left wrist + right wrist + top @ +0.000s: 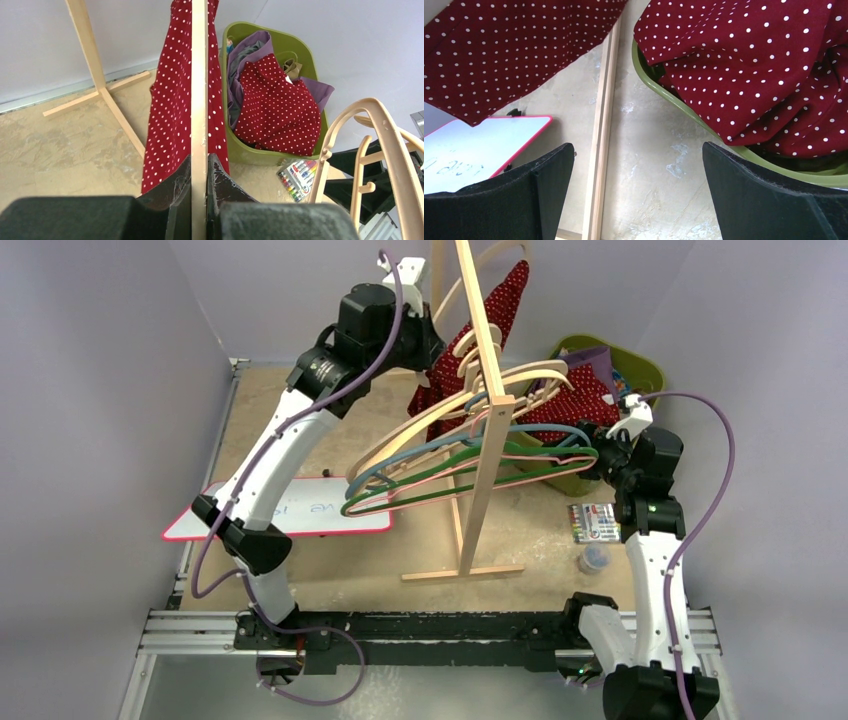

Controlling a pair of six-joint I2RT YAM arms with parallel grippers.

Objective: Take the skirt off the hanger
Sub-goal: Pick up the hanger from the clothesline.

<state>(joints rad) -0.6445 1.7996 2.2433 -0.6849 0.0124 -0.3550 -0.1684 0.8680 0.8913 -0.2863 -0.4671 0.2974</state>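
The red white-dotted skirt [508, 302] hangs on a pale wooden hanger [478, 268] high at the back of the wooden rack. In the left wrist view the skirt [170, 100] drapes on both sides of the hanger's wooden bar [199, 75]. My left gripper [199, 161] is shut on the skirt beneath that bar; it also shows in the top view [425, 335] beside the skirt. My right gripper [636, 150] is open and empty, low by the bin in the top view [597, 452]. The skirt's hem [514, 45] hangs above and to the left of it.
A green bin [640, 370] at the back right holds another red dotted garment [749, 60] and purple cloth. The rack's top rail carries several empty hangers [450, 470]. A pink-edged whiteboard [290, 510], a marker box [593, 523] and a small cup [593, 560] lie on the table.
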